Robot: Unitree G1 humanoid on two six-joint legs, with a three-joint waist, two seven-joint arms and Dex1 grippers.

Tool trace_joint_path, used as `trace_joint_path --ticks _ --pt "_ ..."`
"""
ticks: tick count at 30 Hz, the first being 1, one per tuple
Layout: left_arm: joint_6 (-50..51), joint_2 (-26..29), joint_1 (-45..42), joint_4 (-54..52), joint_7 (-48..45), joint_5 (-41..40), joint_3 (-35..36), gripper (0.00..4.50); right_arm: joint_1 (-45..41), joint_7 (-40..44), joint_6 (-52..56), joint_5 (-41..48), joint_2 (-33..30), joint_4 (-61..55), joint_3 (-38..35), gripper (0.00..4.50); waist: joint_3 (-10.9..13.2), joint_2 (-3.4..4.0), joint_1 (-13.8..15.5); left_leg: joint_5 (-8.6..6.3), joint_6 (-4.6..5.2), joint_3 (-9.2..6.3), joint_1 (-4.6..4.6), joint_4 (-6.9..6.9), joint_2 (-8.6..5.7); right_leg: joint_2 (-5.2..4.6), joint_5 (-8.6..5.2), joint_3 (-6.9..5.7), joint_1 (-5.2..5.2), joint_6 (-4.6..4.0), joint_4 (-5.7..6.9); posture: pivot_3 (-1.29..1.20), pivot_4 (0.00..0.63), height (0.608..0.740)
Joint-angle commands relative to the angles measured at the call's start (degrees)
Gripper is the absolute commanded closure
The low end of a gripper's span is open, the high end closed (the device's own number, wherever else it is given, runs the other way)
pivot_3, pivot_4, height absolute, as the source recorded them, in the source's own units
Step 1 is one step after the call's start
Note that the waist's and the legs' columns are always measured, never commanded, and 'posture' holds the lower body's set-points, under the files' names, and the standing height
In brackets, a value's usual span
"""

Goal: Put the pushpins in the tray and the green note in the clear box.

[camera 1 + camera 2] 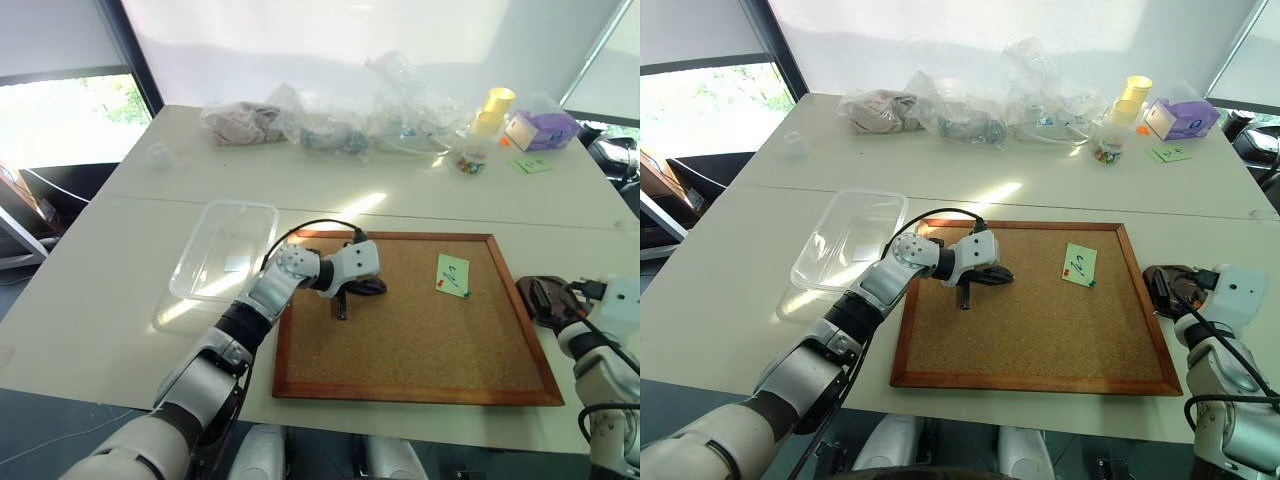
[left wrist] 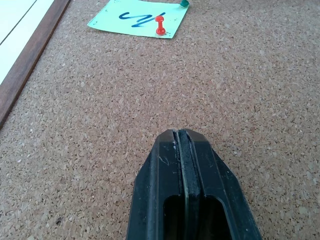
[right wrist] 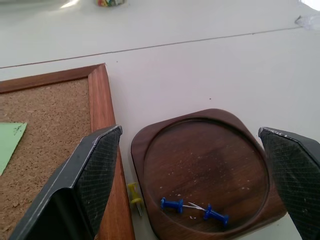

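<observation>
The green note [image 1: 452,274] lies on the corkboard [image 1: 410,330] near its right side, held by a red pushpin [image 2: 160,25] and a green pin [image 2: 184,3] at one corner. My left gripper [image 2: 182,137] is shut and empty, resting low over the cork to the left of the note. The dark wooden tray [image 3: 210,160] sits on the table just right of the board, with two blue pushpins [image 3: 172,204] inside. A yellow pushpin [image 3: 135,195] lies on the table between tray and frame. My right gripper [image 3: 190,130] hangs open over the tray. The clear box [image 1: 225,250] stands left of the board.
Along the far table edge lie clear plastic bags [image 1: 330,130], a small cup of mixed coloured pins [image 1: 468,163], a yellow roll [image 1: 495,105], a purple box [image 1: 545,128] and another green slip [image 1: 532,165]. A black cable arcs over the board's top left corner.
</observation>
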Motion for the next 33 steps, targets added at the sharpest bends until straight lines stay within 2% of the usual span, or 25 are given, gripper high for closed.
trace_joint_path --ticks 1,5,11,22,25,31,32,33 --pt "0.5 -0.3 0.9 0.8 -0.4 0.7 -1.4 4.50 0.7 4.3 0.5 3.3 -1.5 -6.2 1.8 0.05 0.0 0.00 0.0 0.00 0.00 0.00 0.00 0.00 0.00 0.00 0.00 0.00 0.00 0.00 0.00 0.00 0.150 0.740" --pt "0.3 -0.3 0.5 1.0 -0.4 0.7 -1.4 4.50 3.7 9.9 5.1 5.8 -4.3 -11.9 8.3 0.05 0.0 -0.01 0.0 0.00 0.00 -0.03 -0.01 0.00 0.00 0.00 0.00 -0.01 0.01 0.00 -0.02 0.00 0.150 0.740" --pt "-0.1 -0.4 0.5 1.0 -0.3 0.5 -1.0 4.50 6.1 10.4 4.1 3.8 -4.1 -13.7 12.4 0.05 0.0 -0.04 0.1 0.00 0.00 -0.03 -0.04 0.00 0.00 -0.01 0.00 -0.02 0.00 0.00 -0.05 0.00 0.150 0.740" --pt "-0.4 -0.4 0.4 1.1 -0.7 0.4 -1.0 4.50 6.6 10.1 0.3 1.1 -1.5 -10.5 14.8 0.05 0.0 -0.05 0.1 0.00 0.00 -0.04 -0.05 0.00 0.00 -0.01 0.00 -0.03 -0.01 0.00 -0.06 0.00 0.150 0.740" --pt "-0.5 -0.4 0.3 1.3 -0.9 0.4 -1.1 4.50 5.8 9.9 -0.1 0.6 -1.3 -9.2 15.1 0.80 0.0 -0.04 0.1 0.00 0.00 -0.04 -0.04 0.00 0.00 0.00 0.00 -0.03 -0.02 0.00 -0.05 0.00 0.150 0.740" --pt "-0.7 -0.3 0.3 1.3 -0.9 0.5 -1.1 4.50 4.6 10.3 -0.6 0.2 -1.2 -6.5 15.6 3.87 0.0 -0.04 0.1 0.00 0.00 -0.04 -0.04 0.00 0.00 0.00 0.00 -0.03 -0.01 0.00 -0.05 0.00 0.150 0.740" --pt "-0.7 -0.3 0.2 1.3 -0.9 0.6 -1.1 4.50 4.4 10.3 -0.4 0.3 -1.2 -6.2 15.6 4.30 0.0 -0.04 0.1 0.00 0.00 -0.04 -0.04 0.00 0.00 0.00 0.00 -0.03 -0.02 0.00 -0.05 0.00 0.150 0.740" --pt "-0.8 -0.3 0.2 1.3 -0.9 0.6 -1.1 4.50 4.2 10.3 0.0 0.6 -1.1 -6.0 15.6 4.45 0.0 -0.04 0.1 0.00 0.00 -0.04 -0.04 0.00 0.00 0.00 0.00 -0.03 -0.02 0.00 -0.05 0.00 0.150 0.740"
